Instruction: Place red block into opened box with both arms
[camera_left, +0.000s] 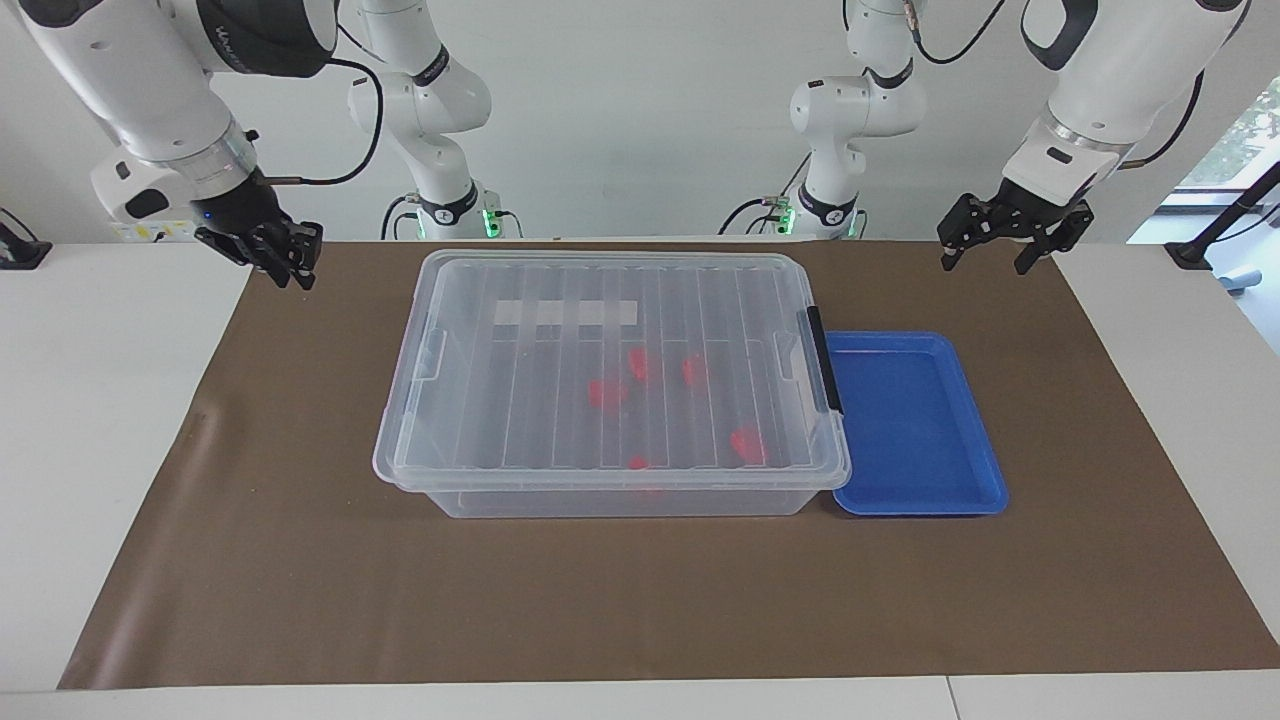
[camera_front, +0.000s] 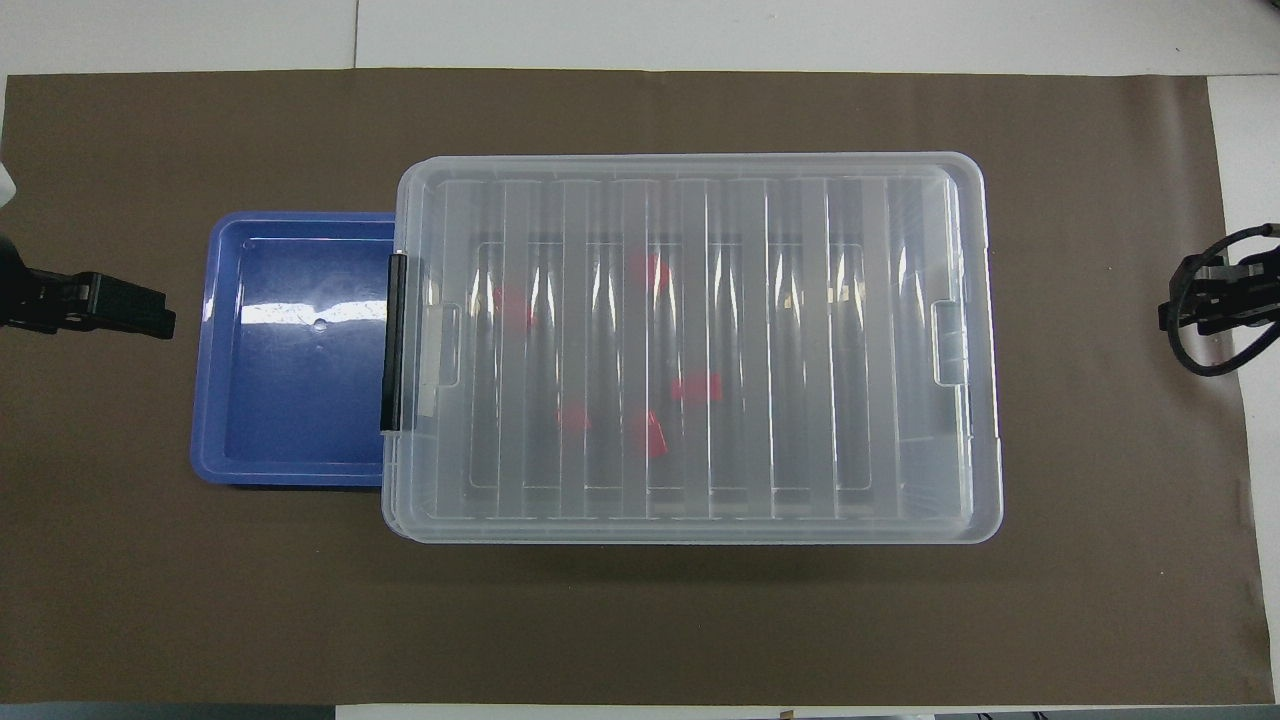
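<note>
Box (camera_left: 600, 258), clear plastic, count one: stands mid-table with its lid on, just beside one blue tray (camera_left: 915, 420) at the left arm's end. Red blocks (camera_left: 746, 443), count five: all lie inside the box under the lid, so the placing looks done. Hands, count two, both raised off the box, judged parked: left hand (camera_left: 1005, 240) over the mat's edge by the tray, open and holding nothing; right hand (camera_left: 283, 262) over the mat's edge, empty, fingers open or closed cannot be told.

Plastic on a matt brown mat

The box (camera_left: 610, 470) is clear ribbed plastic, glossy; the blue tray (camera_left: 985, 470) shines too; the mat (camera_left: 640, 600) looks papery.
</note>
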